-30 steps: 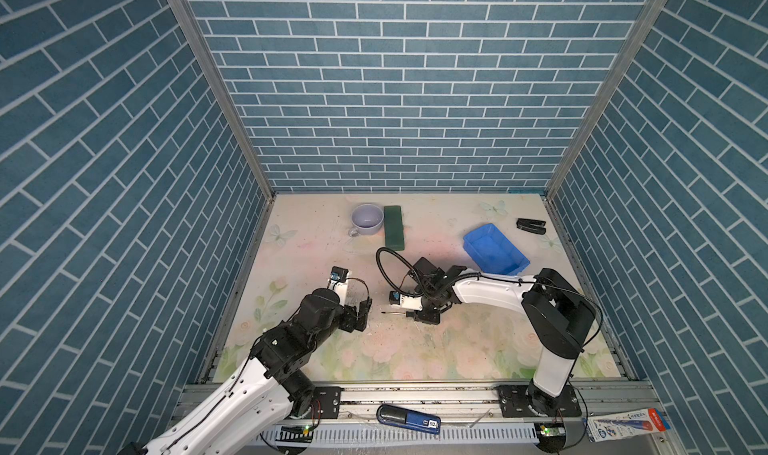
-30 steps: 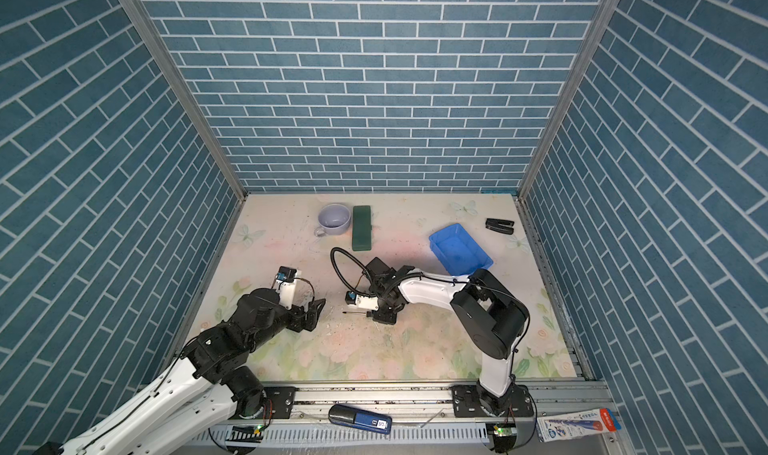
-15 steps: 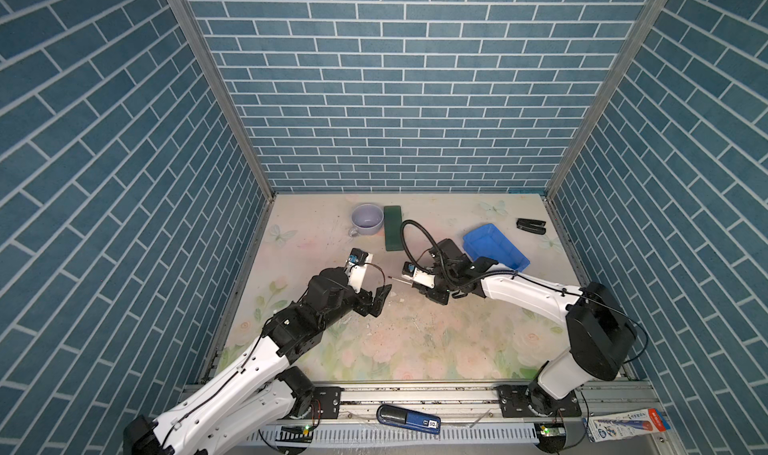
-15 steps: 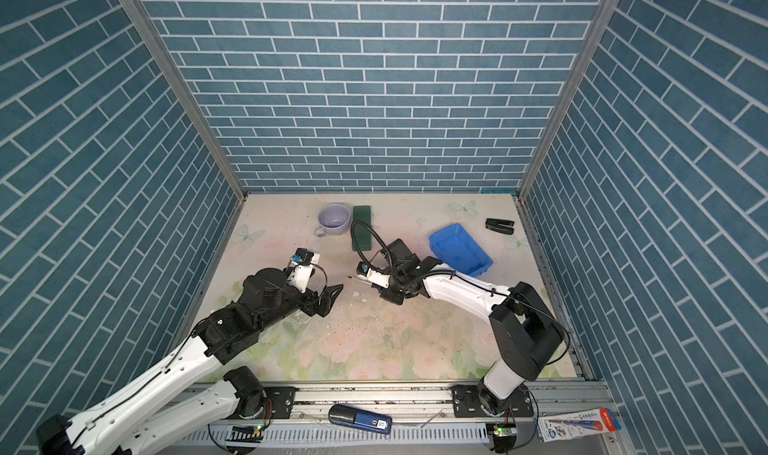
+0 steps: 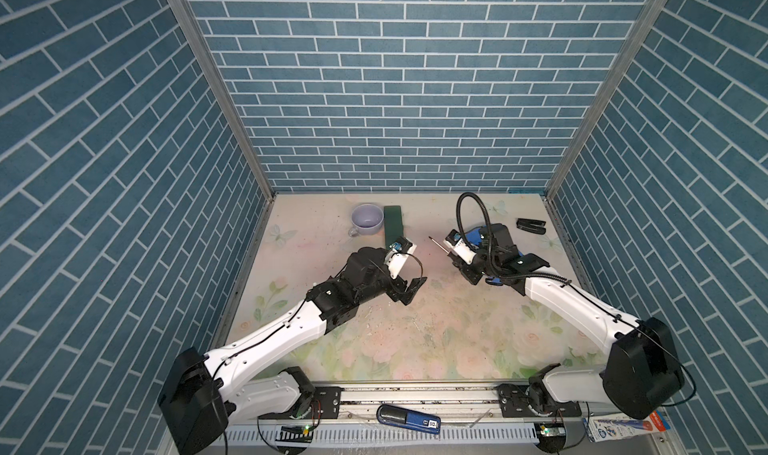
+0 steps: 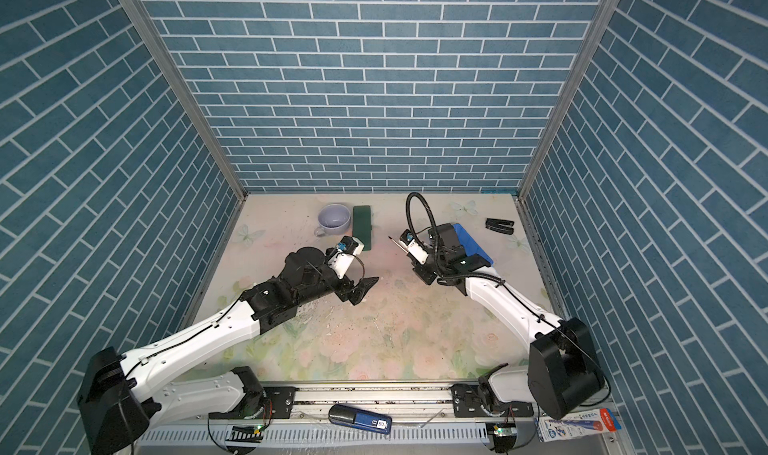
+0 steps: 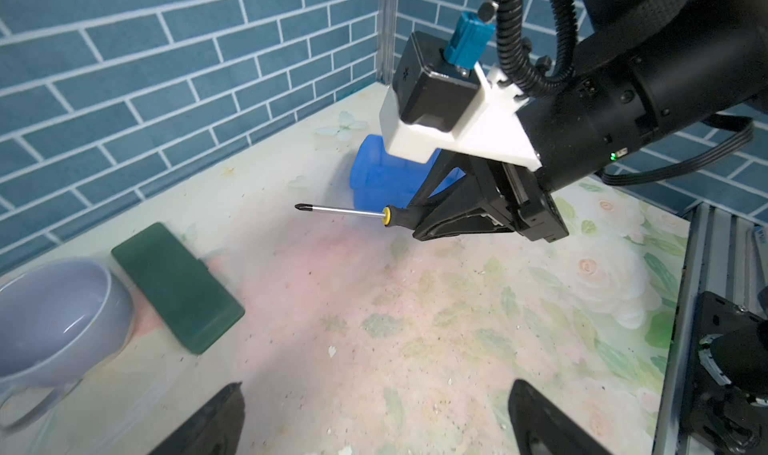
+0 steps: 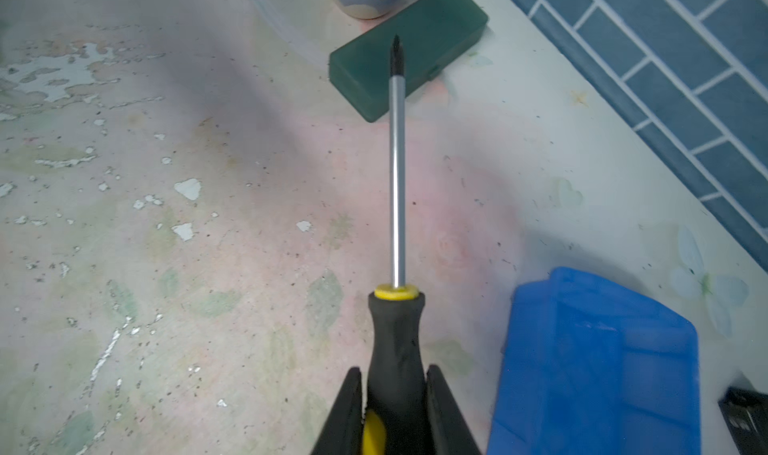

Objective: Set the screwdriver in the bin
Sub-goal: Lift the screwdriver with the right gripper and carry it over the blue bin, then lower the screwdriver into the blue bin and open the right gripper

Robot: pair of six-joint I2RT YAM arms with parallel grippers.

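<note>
Grip: right gripper [image 8: 397, 407] fingers [image 8: 345, 415] clench the black handle of the screwdriver [image 8: 397, 224], so its shaft juts straight ahead of them, clear of the table [image 8: 208, 266].
Bin: bin [image 8: 602, 369] lies just beside the fingers, not yet under the tool; the carry looks unfinished.
Beyond tip: green block [image 8: 440, 29] and cup [image 5: 367, 219] lie past the shaft, untouched.
Other arm: left gripper [image 5: 411, 290] is released, holding nothing, apart from the tool, probably keeping clear.
Change: a second ago the right gripper sat low at mid-table beside the left; now it is raised, nearer the bin.
</note>
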